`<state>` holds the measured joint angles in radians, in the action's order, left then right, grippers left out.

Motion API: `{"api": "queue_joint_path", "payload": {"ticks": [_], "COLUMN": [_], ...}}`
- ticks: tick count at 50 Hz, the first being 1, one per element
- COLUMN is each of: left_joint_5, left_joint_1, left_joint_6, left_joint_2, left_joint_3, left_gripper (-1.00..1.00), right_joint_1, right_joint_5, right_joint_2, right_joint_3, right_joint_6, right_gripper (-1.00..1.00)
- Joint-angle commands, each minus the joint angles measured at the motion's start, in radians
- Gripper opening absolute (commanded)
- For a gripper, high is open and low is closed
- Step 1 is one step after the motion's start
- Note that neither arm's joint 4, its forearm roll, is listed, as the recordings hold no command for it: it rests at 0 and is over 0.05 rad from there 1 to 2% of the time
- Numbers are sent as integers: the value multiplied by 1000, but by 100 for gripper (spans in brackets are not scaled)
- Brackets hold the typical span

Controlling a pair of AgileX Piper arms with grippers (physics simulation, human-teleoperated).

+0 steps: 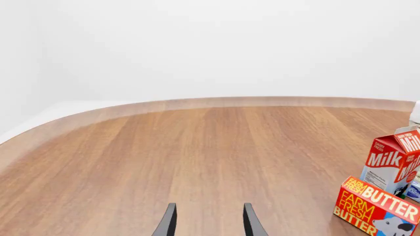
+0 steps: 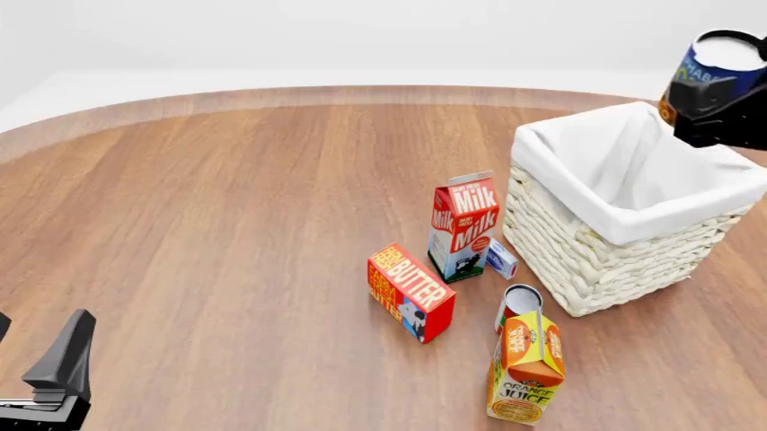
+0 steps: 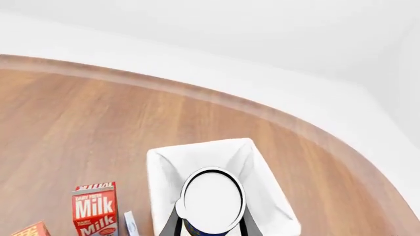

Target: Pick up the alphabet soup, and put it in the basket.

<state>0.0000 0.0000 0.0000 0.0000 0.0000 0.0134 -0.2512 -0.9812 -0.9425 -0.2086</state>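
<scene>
Black and idle, my left hand (image 2: 54,377) sits low at the near left corner of the wooden desk (image 2: 240,224), its two fingers (image 1: 168,221) spread apart with only bare wood between them. Just past the near edge on the right side stands an orange juice carton (image 2: 527,368), upright, and right behind it a red-and-white can (image 2: 519,303), close against the carton. To their left lies the butter box (image 2: 410,293), red with yellow lettering, turned at an angle. Behind the butter the milk carton (image 2: 464,226) stands upright, with a small blue-and-white box (image 2: 501,259) just beside its foot, between it and the basket.

The basket (image 2: 576,251) comes next, cream wicker with a white cloth lining folded over its rim, sitting on the right half of the desk near the milk. Farthest away and highest up, my right hand (image 2: 719,112) pinches the alphabet soup (image 2: 707,67) by its sides, the blue label showing and the pale top uppermost. In my right wrist view the can's white lid (image 3: 212,199) sits between my fingers, with the lined hollow of the basket (image 3: 262,196) spread beneath it, so the can hangs in the air over the basket's far part, clear of the cloth.
</scene>
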Motion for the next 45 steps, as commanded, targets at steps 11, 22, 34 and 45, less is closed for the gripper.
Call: {"api": "queue_joint_path", "payload": {"ticks": [11, 22, 34, 45], "left_joint_5": [0, 0, 0, 0], "left_joint_1": [0, 0, 0, 0], "left_joint_6": [0, 0, 0, 0], "left_joint_2": [0, 0, 0, 0], "left_joint_3": [0, 0, 0, 0], "left_gripper": [100, 100, 100, 100], "right_joint_1": [36, 55, 64, 59], "right_joint_5": [-41, -47, -49, -56], "right_joint_2": [-139, -186, -219, -260], "right_joint_3": [-115, -112, -103, -123], "right_joint_6": [-8, -26, -46, -68], "right_gripper": [-100, -100, -100, -100]}}
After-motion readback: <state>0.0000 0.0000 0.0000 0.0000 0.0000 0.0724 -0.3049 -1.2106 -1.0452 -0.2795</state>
